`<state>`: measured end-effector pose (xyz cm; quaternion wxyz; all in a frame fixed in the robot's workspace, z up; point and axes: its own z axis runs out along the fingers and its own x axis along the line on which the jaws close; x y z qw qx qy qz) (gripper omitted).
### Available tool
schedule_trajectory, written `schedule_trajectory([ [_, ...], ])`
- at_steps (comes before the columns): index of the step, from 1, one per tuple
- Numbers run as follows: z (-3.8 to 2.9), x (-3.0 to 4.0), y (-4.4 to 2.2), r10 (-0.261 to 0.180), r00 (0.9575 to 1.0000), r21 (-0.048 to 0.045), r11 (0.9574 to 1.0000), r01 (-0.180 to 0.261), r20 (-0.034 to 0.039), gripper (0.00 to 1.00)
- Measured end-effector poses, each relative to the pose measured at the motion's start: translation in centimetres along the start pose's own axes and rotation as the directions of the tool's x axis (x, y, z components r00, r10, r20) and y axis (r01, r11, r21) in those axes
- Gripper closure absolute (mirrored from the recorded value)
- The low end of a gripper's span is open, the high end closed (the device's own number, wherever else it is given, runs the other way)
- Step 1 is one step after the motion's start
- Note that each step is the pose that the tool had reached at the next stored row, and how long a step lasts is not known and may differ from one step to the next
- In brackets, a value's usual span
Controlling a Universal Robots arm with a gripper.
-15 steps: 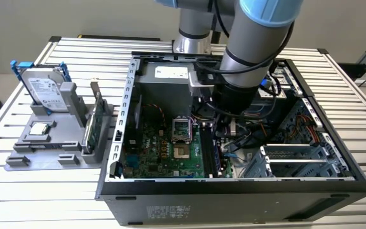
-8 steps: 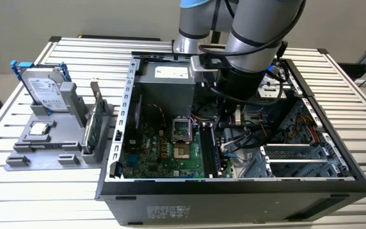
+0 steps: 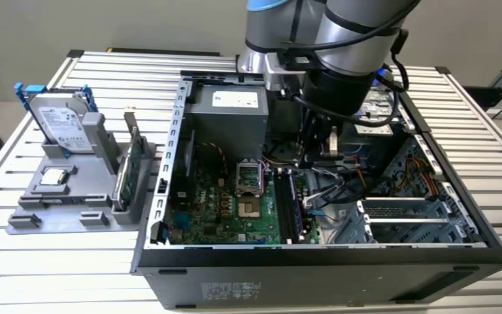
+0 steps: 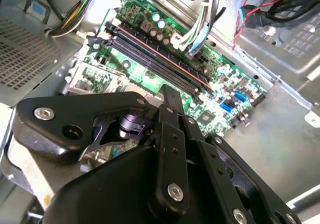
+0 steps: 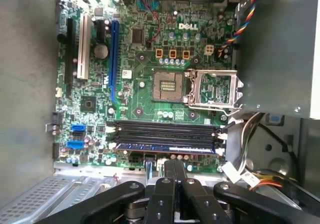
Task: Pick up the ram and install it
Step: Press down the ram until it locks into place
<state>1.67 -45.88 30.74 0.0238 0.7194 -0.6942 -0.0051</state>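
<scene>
Ext. view, L to R: grey holder tray (image 3: 59,210) sits on the slatted table (image 3: 24,261), at approx. 9 o'clock from the open PC case (image 3: 321,269). On the tray, a hard drive (image 3: 59,124) stands upright at the 12 o'clock end. A small square processor chip (image 3: 55,176) lies flat near the middle. A green card w/ metal bracket (image 3: 127,171) stands on edge at the tray's 3 o'clock side, just beside the case wall.

Inside the case, the motherboard (image 3: 225,209) lies flat, w/ the CPU socket (image 3: 249,176) open. The robot arm (image 3: 347,59) comes down into the case at approx. 1 o'clock from the socket.

First wrist view: the ram (image 5: 167,147) is seated in the memory slot nearest the gripper (image 5: 174,163), flat along the slot row, w/ latches at both ends. The claw is clenched, fingers pressed together, nothing seen between them. Its tips are just beside the ram's mid-length; contact can't be told.

Second wrist view: gripper (image 4: 167,91) is also clenched, tips over the board next to the slot row (image 4: 150,49).
</scene>
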Motion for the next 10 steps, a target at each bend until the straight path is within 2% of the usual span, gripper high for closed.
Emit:
schedule_trajectory([
  [10,0.0,0.0,0.0,0.0,1.0,0.0004,1.0,0.0,0.0,1.0],
])
